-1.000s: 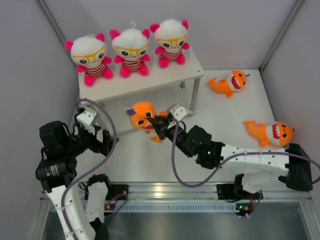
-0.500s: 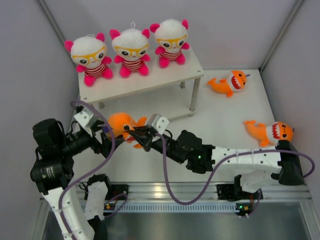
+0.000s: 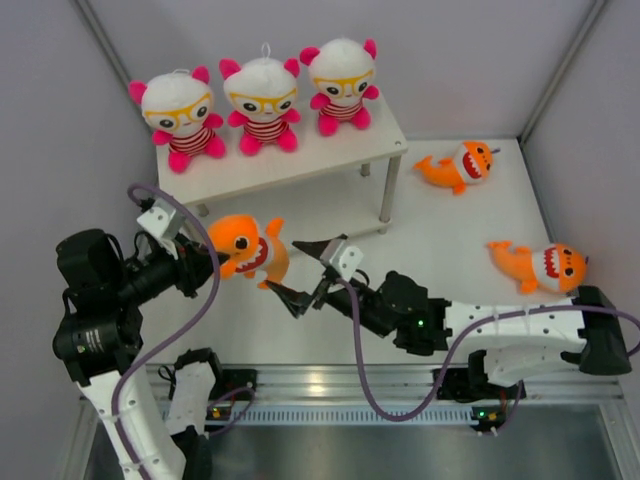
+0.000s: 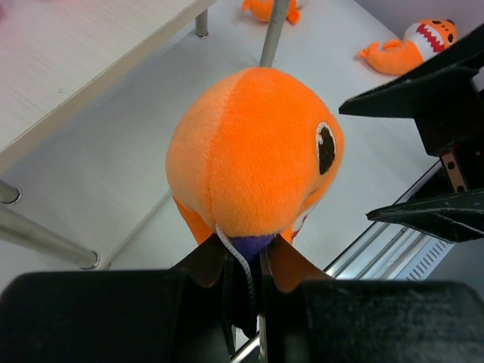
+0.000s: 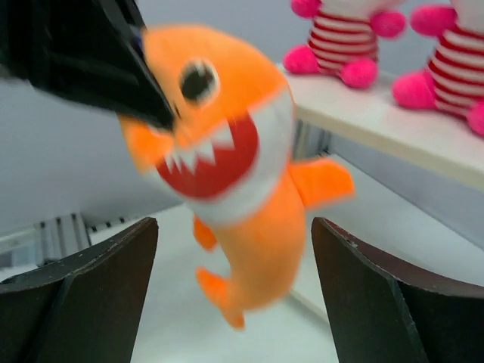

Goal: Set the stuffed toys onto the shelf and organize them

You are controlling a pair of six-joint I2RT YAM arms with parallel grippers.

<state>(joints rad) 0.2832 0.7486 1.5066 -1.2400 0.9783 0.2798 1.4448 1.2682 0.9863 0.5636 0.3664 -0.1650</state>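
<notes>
1. Looking down from the top camera: the left gripper [image 3: 212, 262] is clamped on the head end of an orange shark [image 3: 250, 250], which sticks out past its fingertips. The right gripper [image 3: 298, 272] sits just beside the shark's tail, fingers spread wide with nothing in them. Beyond both, the shelf [image 3: 300, 165] has three bears [image 3: 262, 100] lined up on top. Two more sharks [image 3: 458, 165] lie on the table [image 3: 450, 225], well off to the right.
2. Left wrist: the fingers [image 4: 283, 265] are nearly together, pinching a purple tag [image 4: 249, 243] and white cord [image 4: 231, 246] at the back of the shark's head.
3. Right wrist: both fingers [image 5: 91, 287] stand wide at the bottom corners. The shark hangs blurry between and beyond them, toothy mouth facing the camera, touching neither as far as I can tell.
</notes>
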